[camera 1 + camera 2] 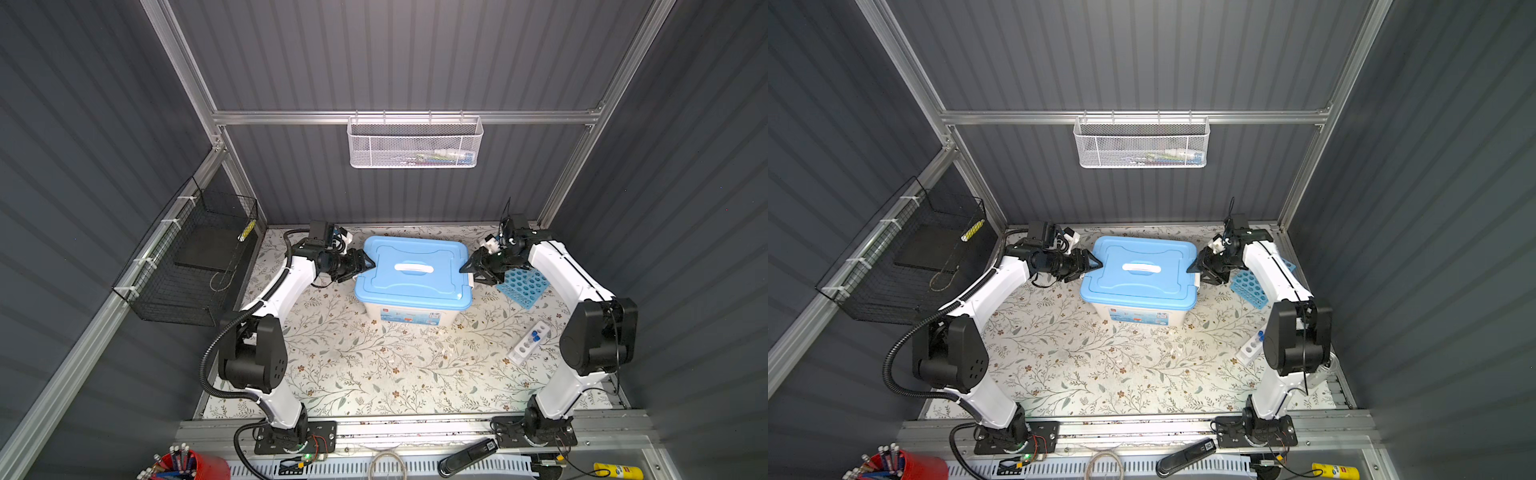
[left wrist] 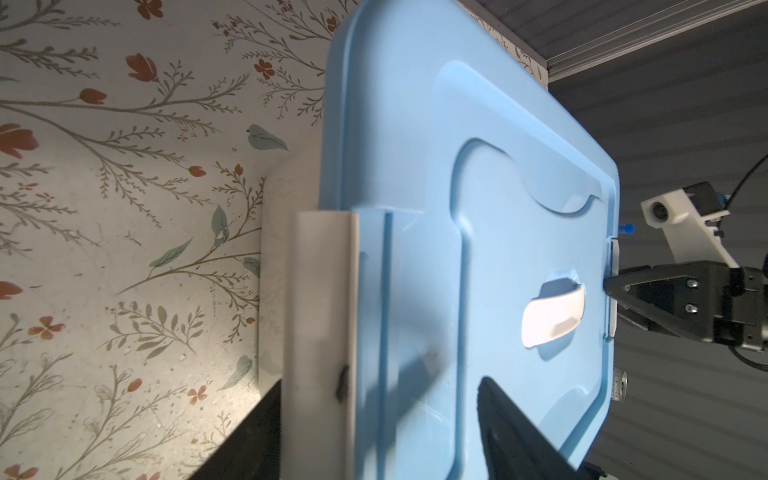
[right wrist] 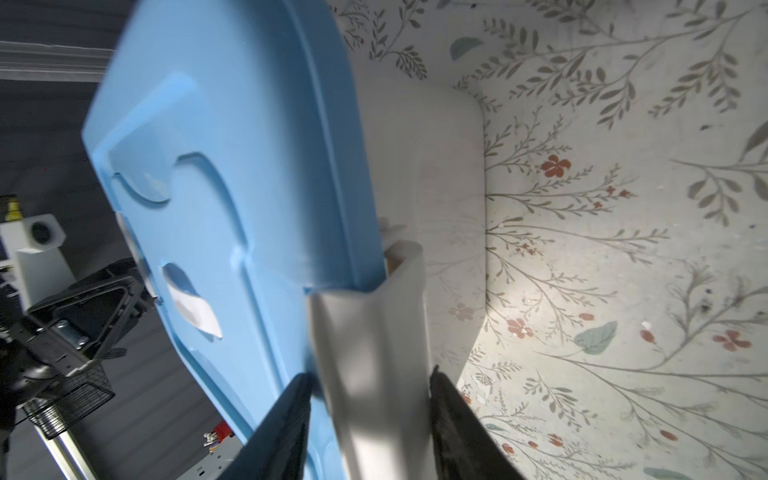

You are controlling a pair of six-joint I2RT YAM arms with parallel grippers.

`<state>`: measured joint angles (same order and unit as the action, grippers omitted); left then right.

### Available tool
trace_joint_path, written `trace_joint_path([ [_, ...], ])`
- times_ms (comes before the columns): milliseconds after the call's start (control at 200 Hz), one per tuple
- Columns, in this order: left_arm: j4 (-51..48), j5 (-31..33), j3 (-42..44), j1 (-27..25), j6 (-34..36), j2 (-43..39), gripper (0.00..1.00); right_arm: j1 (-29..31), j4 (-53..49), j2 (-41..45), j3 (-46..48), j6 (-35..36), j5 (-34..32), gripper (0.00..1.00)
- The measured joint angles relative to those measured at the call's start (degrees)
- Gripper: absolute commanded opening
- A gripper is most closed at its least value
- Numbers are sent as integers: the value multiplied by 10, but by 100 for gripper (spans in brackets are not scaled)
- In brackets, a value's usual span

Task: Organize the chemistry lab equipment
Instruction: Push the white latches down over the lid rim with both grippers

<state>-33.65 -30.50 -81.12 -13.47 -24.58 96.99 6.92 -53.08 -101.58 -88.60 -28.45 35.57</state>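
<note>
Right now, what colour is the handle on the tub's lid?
White handle; best seen in the left wrist view.

Both arms wear glossy white shells over their long links, joined by bulky matte black joint housings (image 1: pixel 253 353), one dotted with small holes. A ribbed black conduit (image 1: pixel 208 351) runs along the left arm (image 1: pixel 291 282); thin black wires (image 1: pixel 618 365) trail down the right arm (image 1: pixel 561 270). Each stands on a bolted black base plate (image 1: pixel 322 434). The left end effector (image 1: pixel 372 263) and right end effector (image 1: pixel 462 269) are black, with tapered triangular fingers (image 2: pixel 623 289) and silver screws (image 2: pixel 690 308); white camera brackets (image 2: pixel 681 216) sit behind them
</note>
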Motion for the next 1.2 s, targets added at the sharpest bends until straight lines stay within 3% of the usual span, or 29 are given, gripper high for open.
trace_joint_path([
  [290, -17, 31, -6, -7, 2, 0, 55, 18, -55, -14, -53, -2, -64, 37],
  [550, -36, 85, -29, -34, 2, 2, 53, 37, -94, -28, -95, -11, -125, 34],
  [851, -33, 131, -62, -67, -5, 10, 43, 49, -147, -53, -150, -16, -204, 27],
  [1001, -38, 147, -85, -78, -2, 31, 51, 59, -178, -75, -191, -15, -248, 26],
  [1201, -79, 165, -115, -80, 17, 61, 49, 78, -196, -90, -221, -14, -276, 25],
])
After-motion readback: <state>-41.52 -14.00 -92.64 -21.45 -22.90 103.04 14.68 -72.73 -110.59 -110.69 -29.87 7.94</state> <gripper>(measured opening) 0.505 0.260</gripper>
